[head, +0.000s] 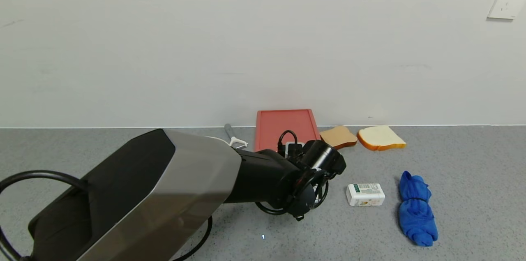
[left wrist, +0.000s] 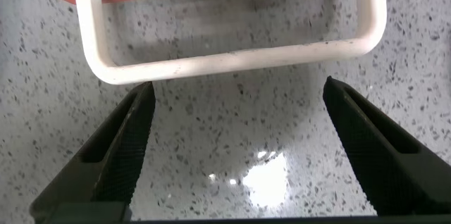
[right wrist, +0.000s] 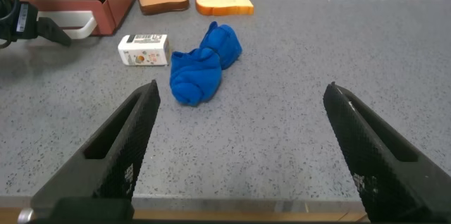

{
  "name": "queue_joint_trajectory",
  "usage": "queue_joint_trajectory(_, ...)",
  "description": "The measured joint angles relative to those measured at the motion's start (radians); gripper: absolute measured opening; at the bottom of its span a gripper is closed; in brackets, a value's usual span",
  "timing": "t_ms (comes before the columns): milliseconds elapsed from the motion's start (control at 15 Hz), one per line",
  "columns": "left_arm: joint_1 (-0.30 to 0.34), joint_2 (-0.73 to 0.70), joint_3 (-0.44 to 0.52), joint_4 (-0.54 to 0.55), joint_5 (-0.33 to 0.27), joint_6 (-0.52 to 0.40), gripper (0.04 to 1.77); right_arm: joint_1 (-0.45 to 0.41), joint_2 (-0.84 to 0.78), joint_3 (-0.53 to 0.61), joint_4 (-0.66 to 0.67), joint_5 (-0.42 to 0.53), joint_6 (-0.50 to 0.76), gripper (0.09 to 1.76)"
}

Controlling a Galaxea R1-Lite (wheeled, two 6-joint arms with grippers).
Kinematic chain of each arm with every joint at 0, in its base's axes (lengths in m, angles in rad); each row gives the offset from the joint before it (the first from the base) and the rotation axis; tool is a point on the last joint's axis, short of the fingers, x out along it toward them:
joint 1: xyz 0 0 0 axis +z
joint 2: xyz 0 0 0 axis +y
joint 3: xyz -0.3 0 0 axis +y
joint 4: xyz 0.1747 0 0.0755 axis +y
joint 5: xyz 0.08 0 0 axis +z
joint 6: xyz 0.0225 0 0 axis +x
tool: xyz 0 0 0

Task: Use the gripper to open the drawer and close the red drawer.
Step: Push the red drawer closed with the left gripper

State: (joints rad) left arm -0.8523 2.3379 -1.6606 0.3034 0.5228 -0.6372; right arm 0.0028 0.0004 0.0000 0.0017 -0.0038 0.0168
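Head view: left arm reaches across the grey counter [head: 452, 162] to the red drawer [head: 285, 127], which sits against the wall at 12 o'clock; gripper hidden behind wrist.

Left wrist view: left gripper [left wrist: 236, 104] fingers [left wrist: 123, 146] spread wide, empty, tips just short of the white loop handle [left wrist: 232, 58], not touching.

Right wrist view: right gripper [right wrist: 239, 111] wide apart, empty, well apart from the blue cloth [right wrist: 204, 69].

Plain white wall [head: 246, 47] — an outlet [head: 506, 1] at right — above a grey speckled counter [head: 472, 162].
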Motion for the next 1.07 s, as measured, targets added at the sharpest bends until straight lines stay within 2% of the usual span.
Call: queue_joint_trajectory(1067,0.048,0.028,-0.051,-0.021,0.000,0.065,1.72,0.000,0.000,0.000,0.000,0.000,0.000,1.71)
